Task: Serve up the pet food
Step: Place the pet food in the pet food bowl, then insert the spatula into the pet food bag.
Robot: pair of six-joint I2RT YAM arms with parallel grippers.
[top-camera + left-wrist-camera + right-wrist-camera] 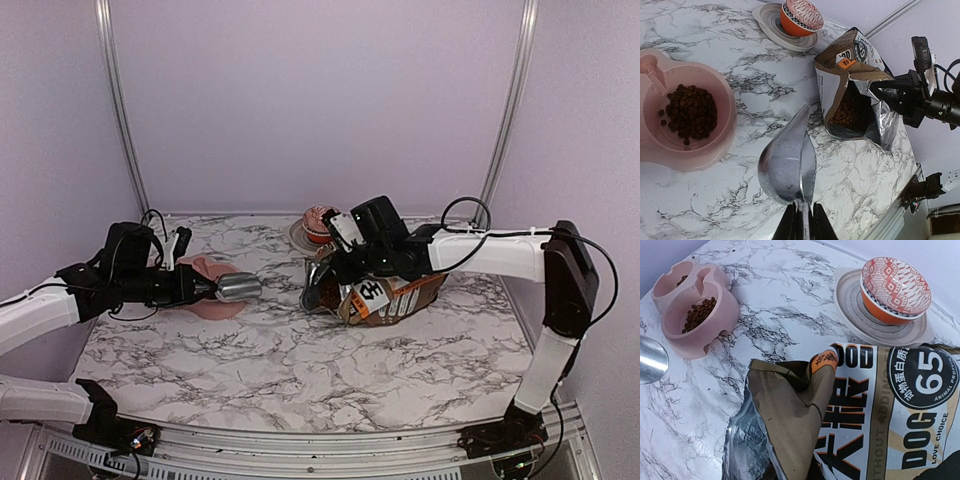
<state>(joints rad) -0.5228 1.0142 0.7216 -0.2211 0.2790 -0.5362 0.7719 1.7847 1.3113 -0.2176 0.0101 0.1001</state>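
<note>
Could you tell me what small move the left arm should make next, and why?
Probably swing the left gripper with its scoop toward the open mouth of the bag for another load. The scoop looks empty, the pink bowl holds only a small heap of pet food, and the right gripper holds the bag open with pellets showing inside.

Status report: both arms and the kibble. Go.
Left gripper shut on empty silver metal scoop, between pink plastic bowl and open printed dog-food bag. Right gripper shut on bag's rim. Brown kibble in bowl and bag. Nothing between scoop and bag.
</note>
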